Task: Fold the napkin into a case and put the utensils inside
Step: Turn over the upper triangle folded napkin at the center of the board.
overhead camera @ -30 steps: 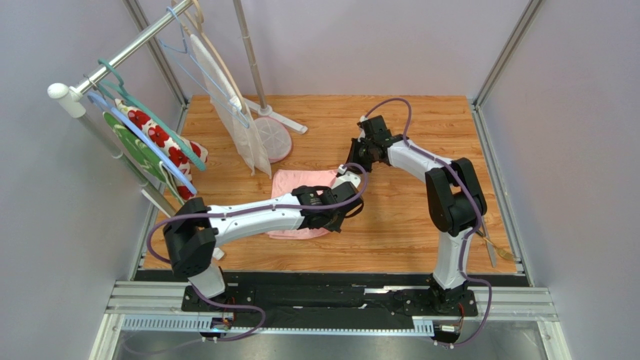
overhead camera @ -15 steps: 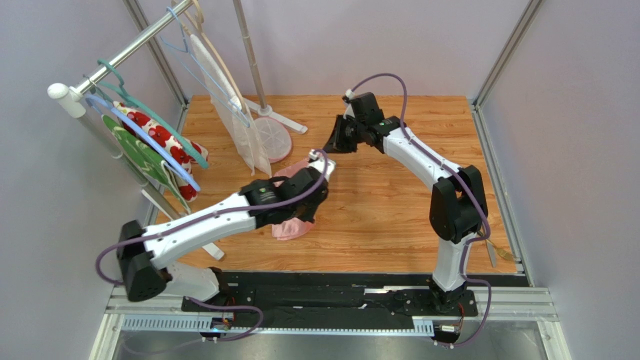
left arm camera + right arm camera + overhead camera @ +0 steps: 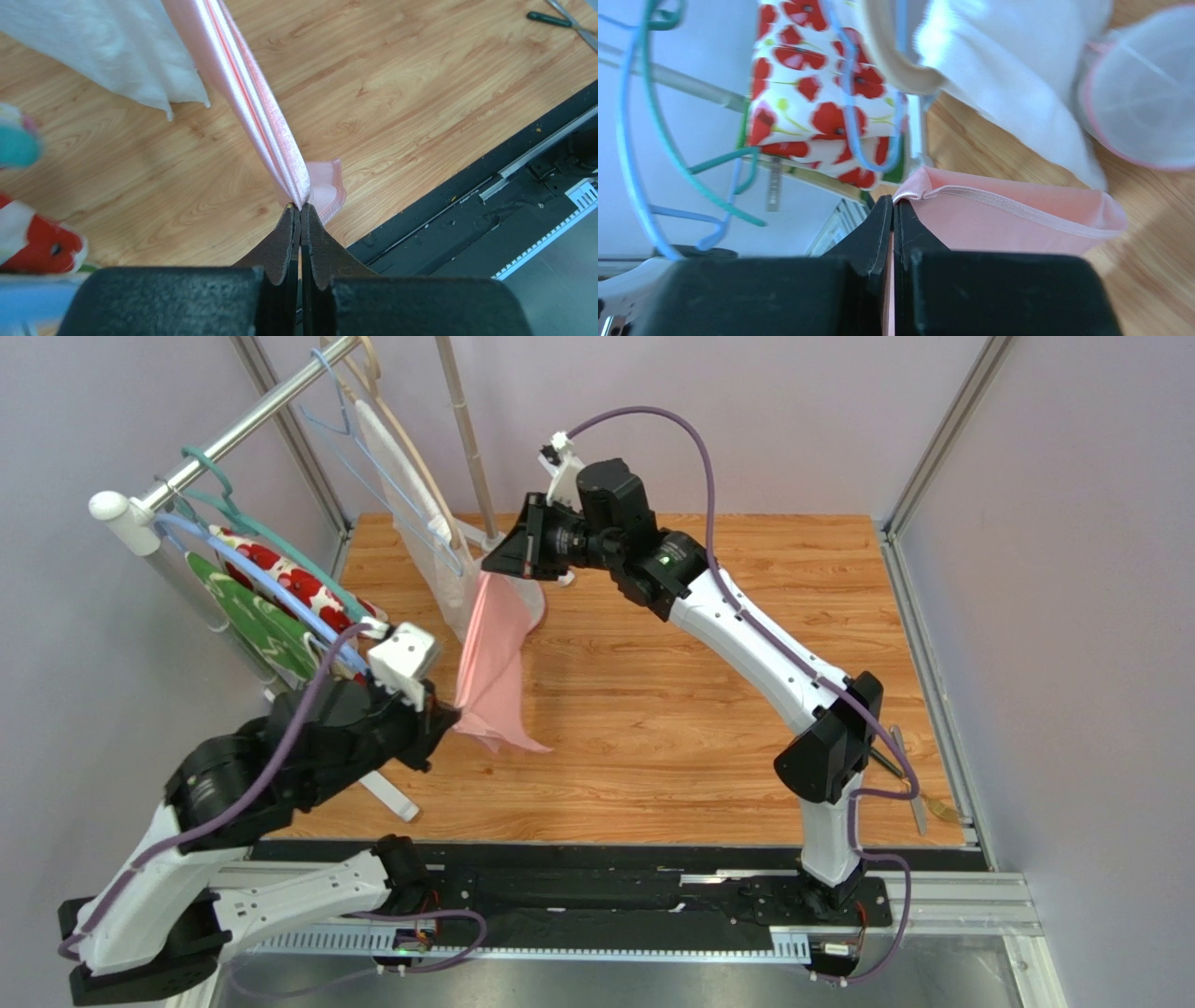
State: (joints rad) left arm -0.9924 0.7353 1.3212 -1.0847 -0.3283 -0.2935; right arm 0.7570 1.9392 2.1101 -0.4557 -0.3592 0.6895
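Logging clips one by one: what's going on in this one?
Both arms hold the pink napkin up off the wooden table, stretched between them. The left gripper is shut on its near end, the right gripper on its far end beside the hanger rack. The utensils lie at the table's right edge.

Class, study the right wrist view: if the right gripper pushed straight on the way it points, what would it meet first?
Apart from the pink napkin it grips, the right gripper would probably meet the light-blue hanger in front of the red-flowered cloth first; depth is hard to judge.
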